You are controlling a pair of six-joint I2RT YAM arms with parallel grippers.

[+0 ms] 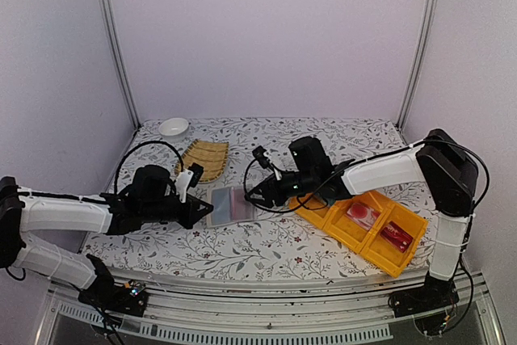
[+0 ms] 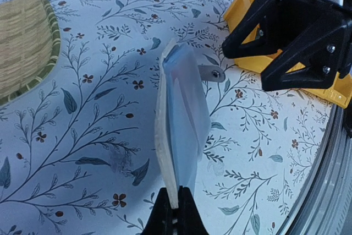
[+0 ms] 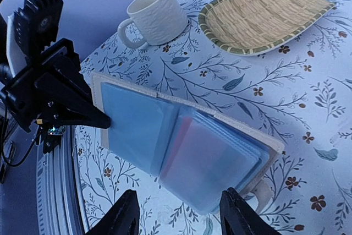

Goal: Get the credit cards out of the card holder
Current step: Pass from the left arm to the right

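Left gripper (image 2: 175,196) clamped beige bifold card holder (image 3: 129,122); right gripper (image 3: 181,191) hung half-open, empty. Ahead, pinkish credit card (image 3: 220,155) looked thin, slick; pinch its edge.

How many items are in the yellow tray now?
2. In the yellow tray, a pinkish item with a red patch lies in one compartment; a red item the next one rightward. The right arm covers the tray's left end, so more may be hidden.

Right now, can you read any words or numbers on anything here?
No words or numbers can be read anywhere.
Card holder: no print shows.
Red items in the yellow tray: too small and blurred to tell.
Mug: plain.
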